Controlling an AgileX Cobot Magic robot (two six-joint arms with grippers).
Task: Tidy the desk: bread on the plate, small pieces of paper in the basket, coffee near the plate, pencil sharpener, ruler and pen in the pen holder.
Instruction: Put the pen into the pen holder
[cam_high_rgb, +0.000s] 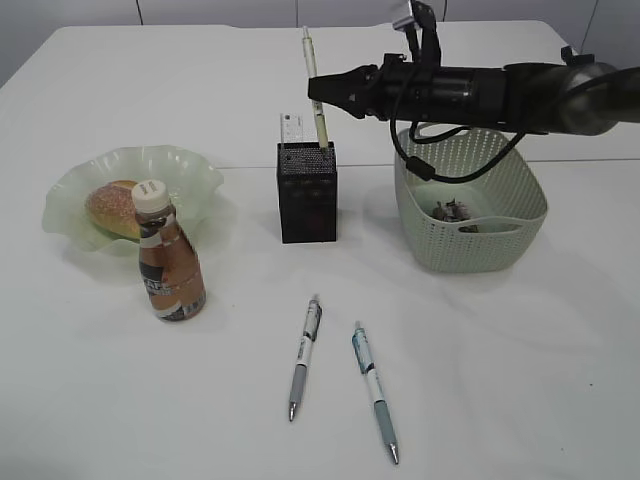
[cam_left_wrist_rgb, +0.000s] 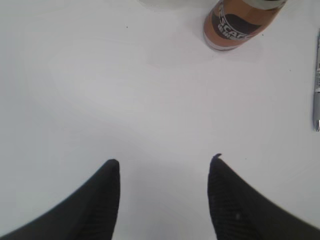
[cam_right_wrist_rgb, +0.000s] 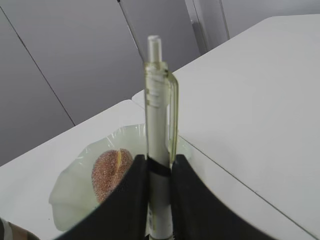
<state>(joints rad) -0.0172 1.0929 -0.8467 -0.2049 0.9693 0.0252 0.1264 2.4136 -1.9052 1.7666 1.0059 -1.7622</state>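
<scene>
The step in hand is to put a pen into the pen holder (cam_high_rgb: 307, 192). The right claw (cam_high_rgb: 318, 92) is clamped on a pale pen (cam_high_rgb: 315, 90) and holds it directly above the pen holder. The pen stands almost upright, its long axis vertical, with the push button end up. Its lower end seems already inside the top of the pen holder, but I cannot tell how deep. In the right wrist view the two fingers (cam_right_wrist_rgb: 125, 200) press the barrel of the pale pen (cam_right_wrist_rgb: 159, 150) from both sides, below the clip.

In my judgement the next move is to lower the pen a little more and then let the fingers part, so it drops in beside the ruler (cam_high_rgb: 290, 130), which already stands in the holder.

The left claw (cam_left_wrist_rgb: 165, 167) has its fingers apart and holds nothing; it hangs over bare tabletop (cam_left_wrist_rgb: 125, 90) near the coffee bottle (cam_left_wrist_rgb: 240, 22).

Two more pens are not yet tidied. They lie flat on the tabletop in front of the pen holder, the grey pen (cam_high_rgb: 304, 357) and the teal pen (cam_high_rgb: 374, 390), near each other but not touching, both with the tip toward the camera. The bread (cam_high_rgb: 113, 207) lies on the plate (cam_high_rgb: 195, 165), left of the pen holder.
</scene>
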